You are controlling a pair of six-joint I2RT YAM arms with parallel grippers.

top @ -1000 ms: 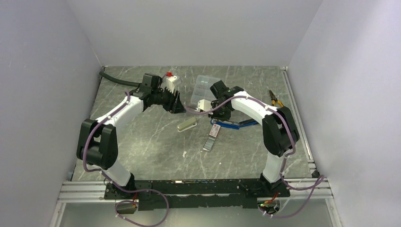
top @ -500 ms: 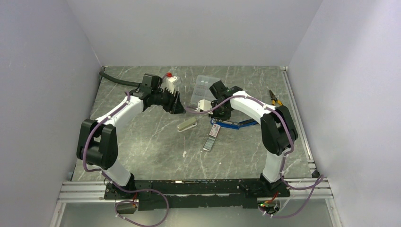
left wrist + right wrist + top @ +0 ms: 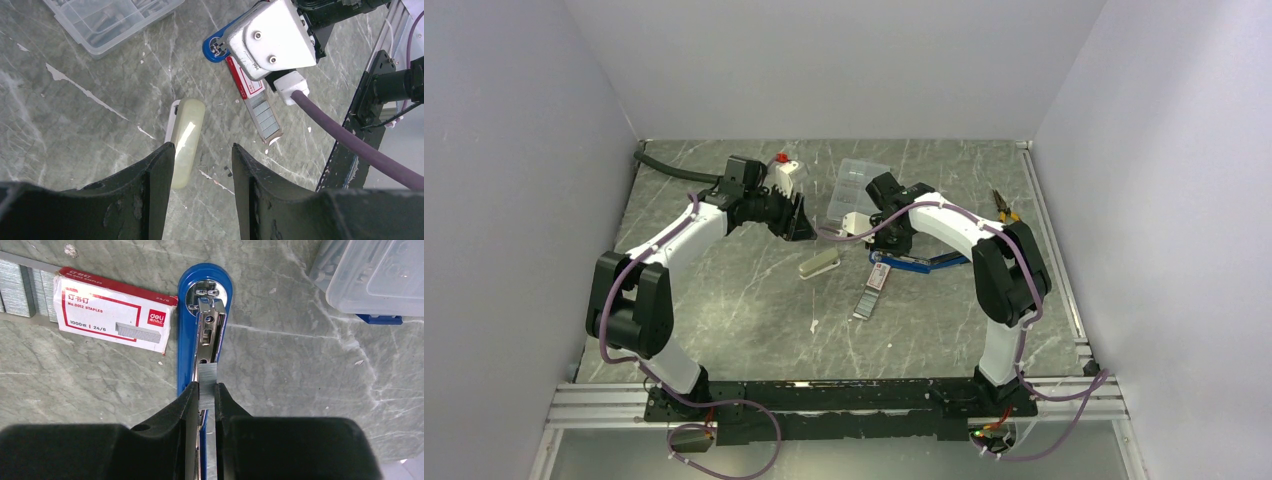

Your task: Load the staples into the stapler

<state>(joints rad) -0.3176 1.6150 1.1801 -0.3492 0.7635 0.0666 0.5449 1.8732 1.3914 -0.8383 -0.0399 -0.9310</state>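
Over on the right side, the right gripper (image 3: 202,401) has its fingers pressed tight on a short strip of staples (image 3: 207,381), pinching it by its flat sides. The strip hangs directly over the blue stapler (image 3: 186,347), which lies open on the marble table (image 3: 300,390), and it lines up with the metal channel (image 3: 209,325) running toward twelve o'clock in the wrist view. Whether the strip has settled into the channel cannot be told. At ten o'clock from the channel lies the white staple box (image 3: 110,315) with its red edge, just beside the stapler, and at nine o'clock from the box the spare strips (image 3: 17,287) show, lying in a grey tray (image 3: 863,304). A clear case (image 3: 375,275) sits at two o'clock from the stapler's round end. The left gripper (image 3: 200,162) hangs with its fingers spread and nothing between them, above a cream-coloured bar (image 3: 186,140) that lies flat on the table near the left finger. From above, orange-handled pliers (image 3: 1005,210) rest at the table's three o'clock side, close beside the right arm.
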